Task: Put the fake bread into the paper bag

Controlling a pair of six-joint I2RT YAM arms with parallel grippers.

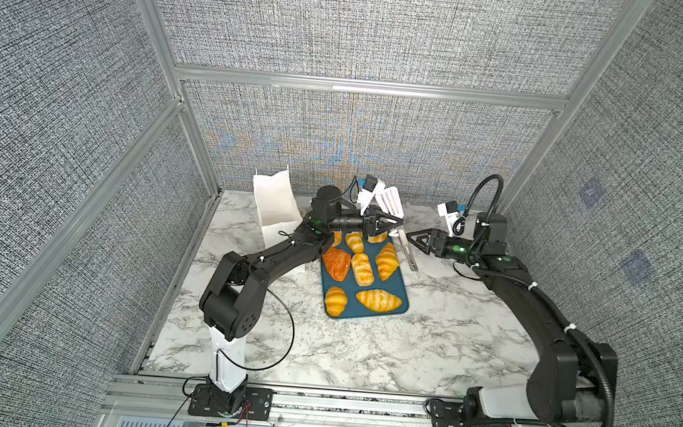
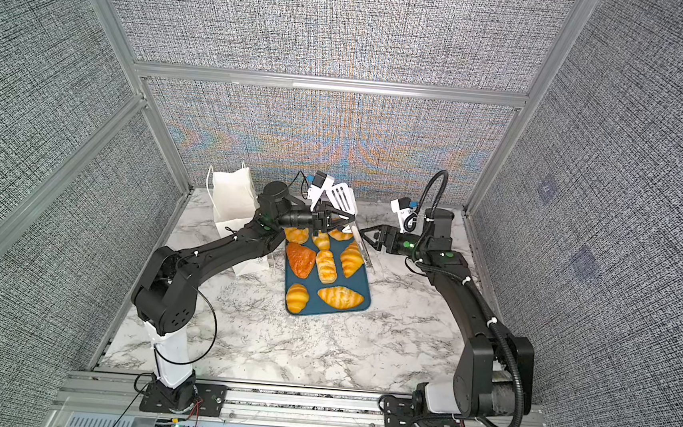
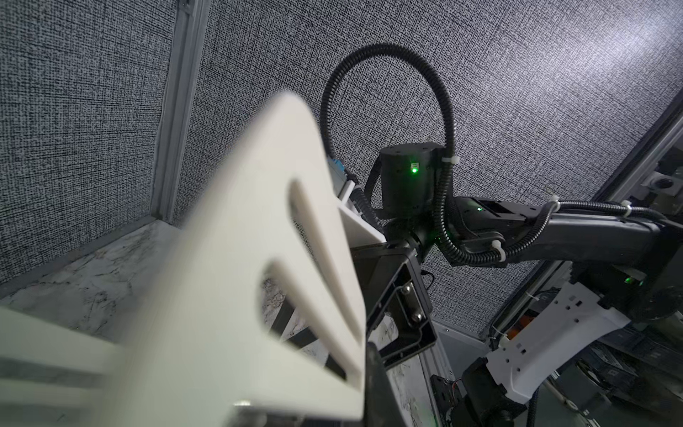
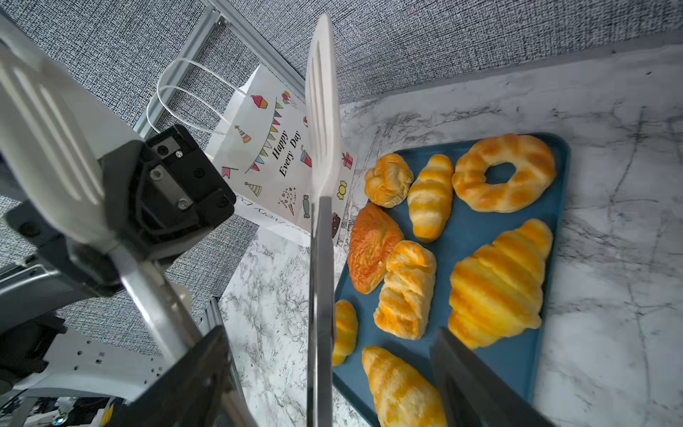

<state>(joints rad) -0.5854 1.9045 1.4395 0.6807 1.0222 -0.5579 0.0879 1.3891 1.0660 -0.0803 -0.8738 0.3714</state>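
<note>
Several glossy golden pieces of fake bread lie on a dark-teal tray, among them a ring and a reddish triangle. The white paper bag stands at the back left, partly behind my left arm. My left gripper hangs over the tray's far end, shut on white slotted tongs. My right gripper is open; one metal tong arm runs between its spread fingers.
The tongs' metal handles slant down to the marble table just right of the tray. Grey fabric walls and aluminium posts close in the back and sides. The left arm's elbow stands left of the tray.
</note>
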